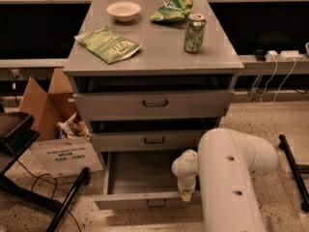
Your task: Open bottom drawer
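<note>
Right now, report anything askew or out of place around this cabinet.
Nothing looks spilled or damaged. Only the bottom drawer stands out: it is pulled far out of the cabinet. The gripper hangs at its front edge, right of the handle.

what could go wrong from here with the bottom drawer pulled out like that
1. The bottom drawer stands well out of the cabinet; pulling further might drag it off its runners.
2. The pincer sits at the drawer front's right part, beside the central handle rather than on it, so an off-centre pull might skew and jam the drawer.
3. A jolt could topple the upright soda can on the cabinet.
</note>
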`<control>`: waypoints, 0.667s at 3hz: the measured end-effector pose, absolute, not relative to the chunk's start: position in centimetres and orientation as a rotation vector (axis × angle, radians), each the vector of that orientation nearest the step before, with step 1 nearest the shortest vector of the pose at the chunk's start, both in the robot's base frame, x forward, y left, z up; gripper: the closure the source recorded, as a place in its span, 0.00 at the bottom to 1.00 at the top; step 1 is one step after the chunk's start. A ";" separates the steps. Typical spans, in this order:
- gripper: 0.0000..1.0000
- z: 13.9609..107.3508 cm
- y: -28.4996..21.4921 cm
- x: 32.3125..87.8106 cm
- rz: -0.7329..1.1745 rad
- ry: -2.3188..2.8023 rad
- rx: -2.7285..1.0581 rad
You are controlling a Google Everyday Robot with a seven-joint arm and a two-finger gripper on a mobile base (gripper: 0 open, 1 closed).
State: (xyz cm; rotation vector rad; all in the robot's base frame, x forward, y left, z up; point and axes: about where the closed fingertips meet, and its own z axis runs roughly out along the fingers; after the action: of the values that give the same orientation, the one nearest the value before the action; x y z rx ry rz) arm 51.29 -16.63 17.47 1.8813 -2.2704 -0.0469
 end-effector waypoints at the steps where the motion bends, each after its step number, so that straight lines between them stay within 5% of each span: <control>1: 1.00 17.6 -17.4 49.3 -0.069 -2.279 1.834; 2: 1.00 17.5 -17.7 48.4 -0.080 -2.281 1.816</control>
State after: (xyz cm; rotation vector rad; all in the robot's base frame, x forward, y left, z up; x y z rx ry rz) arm 48.39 -17.66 17.55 1.8159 -2.2809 -0.0799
